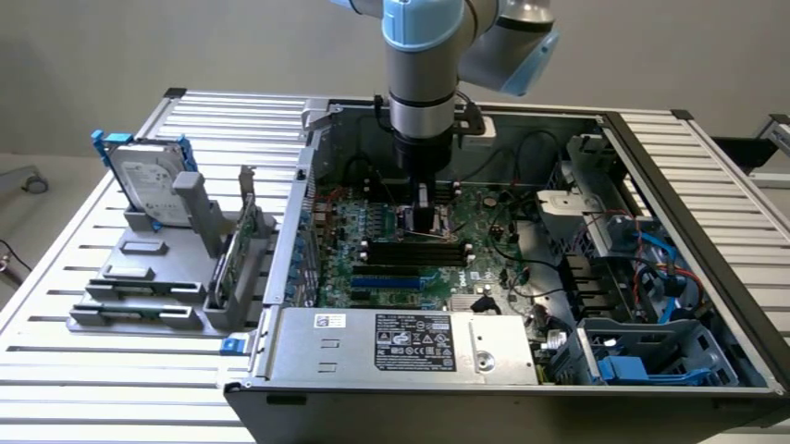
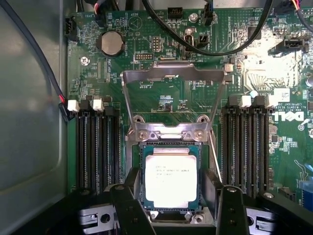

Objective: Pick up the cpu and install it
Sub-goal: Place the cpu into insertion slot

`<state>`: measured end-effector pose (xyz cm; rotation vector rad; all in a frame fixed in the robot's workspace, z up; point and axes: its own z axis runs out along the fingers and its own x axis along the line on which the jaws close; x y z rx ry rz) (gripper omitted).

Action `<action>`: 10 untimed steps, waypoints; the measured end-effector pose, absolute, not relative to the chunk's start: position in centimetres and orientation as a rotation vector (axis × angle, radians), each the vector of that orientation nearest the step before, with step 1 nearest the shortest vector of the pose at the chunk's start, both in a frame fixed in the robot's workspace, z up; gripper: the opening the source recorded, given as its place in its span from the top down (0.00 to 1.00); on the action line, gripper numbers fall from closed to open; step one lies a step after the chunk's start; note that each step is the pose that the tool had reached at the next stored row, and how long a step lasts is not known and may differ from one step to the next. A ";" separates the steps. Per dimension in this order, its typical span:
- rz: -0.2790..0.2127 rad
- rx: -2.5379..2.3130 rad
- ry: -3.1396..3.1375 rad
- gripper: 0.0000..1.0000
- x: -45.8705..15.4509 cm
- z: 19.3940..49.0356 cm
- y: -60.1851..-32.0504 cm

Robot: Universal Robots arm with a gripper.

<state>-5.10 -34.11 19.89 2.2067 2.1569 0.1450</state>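
The cpu [image 2: 171,178], a flat square chip with a silvery top, lies level in the motherboard socket [image 2: 171,142], and its green edges line up with the socket frame. My gripper [image 2: 171,182] reaches down inside the computer case [image 1: 691,213], low over the board, and its black fingers [image 2: 132,188] stand open on the chip's two opposite sides, not touching it. The socket's metal load plate [image 2: 173,78] stands swung up and open beyond the chip. In the exterior view my gripper [image 1: 426,211] is right at the socket in the middle of the motherboard [image 1: 482,236].
Black memory slots [image 2: 95,147] flank the socket on both sides, and black cables [image 2: 205,44] loop over the board. The power supply [image 1: 408,342] sits at the case's front. A silver hard drive [image 1: 148,185] stands in a grey holder at the exterior view's left.
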 end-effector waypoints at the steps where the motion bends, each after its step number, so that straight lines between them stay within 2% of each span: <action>1: 0.145 2.207 2.157 0.38 -5.1 20.1 -34.1; 10: 0.145 2.210 2.153 0.38 -6.1 22.0 -34.1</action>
